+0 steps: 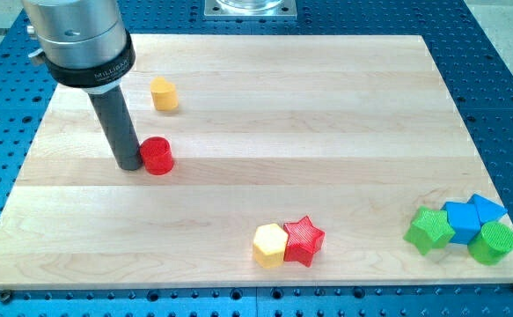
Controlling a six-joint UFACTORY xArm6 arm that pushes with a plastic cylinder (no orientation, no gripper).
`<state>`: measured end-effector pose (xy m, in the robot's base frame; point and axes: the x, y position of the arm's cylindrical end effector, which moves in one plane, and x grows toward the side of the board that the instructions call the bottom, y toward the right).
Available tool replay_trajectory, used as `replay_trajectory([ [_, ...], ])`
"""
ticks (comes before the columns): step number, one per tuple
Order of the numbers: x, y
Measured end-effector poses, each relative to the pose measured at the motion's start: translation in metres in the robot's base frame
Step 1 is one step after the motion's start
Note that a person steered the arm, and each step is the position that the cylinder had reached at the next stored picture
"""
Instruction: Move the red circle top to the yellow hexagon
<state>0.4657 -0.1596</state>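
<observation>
Most of the travel is left, by my judgement: red circle [157, 156] sits at the board's left-centre, well apart from the yellow hexagon [269, 245], which lies near the view's bottom edge touching a red star [304, 240]. My tip [129, 165] — a bare rod, no fingers to open or close — rests against the circle's left side. Clear wooden board [326, 132] lies between; a second yellow block [164, 93] sits up-left, green and blue blocks [461, 230] cluster bottom-right — neither looks to be in the path.
</observation>
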Motion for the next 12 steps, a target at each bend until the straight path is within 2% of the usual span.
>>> replay_trajectory([
  [2, -0.010, 0.067],
  [4, -0.014, 0.166],
  [5, -0.079, 0.193],
  [6, -0.047, 0.185],
  [7, 0.013, 0.161],
  [9, 0.014, 0.155],
  [10, 0.043, 0.155],
  [12, 0.048, 0.155],
])
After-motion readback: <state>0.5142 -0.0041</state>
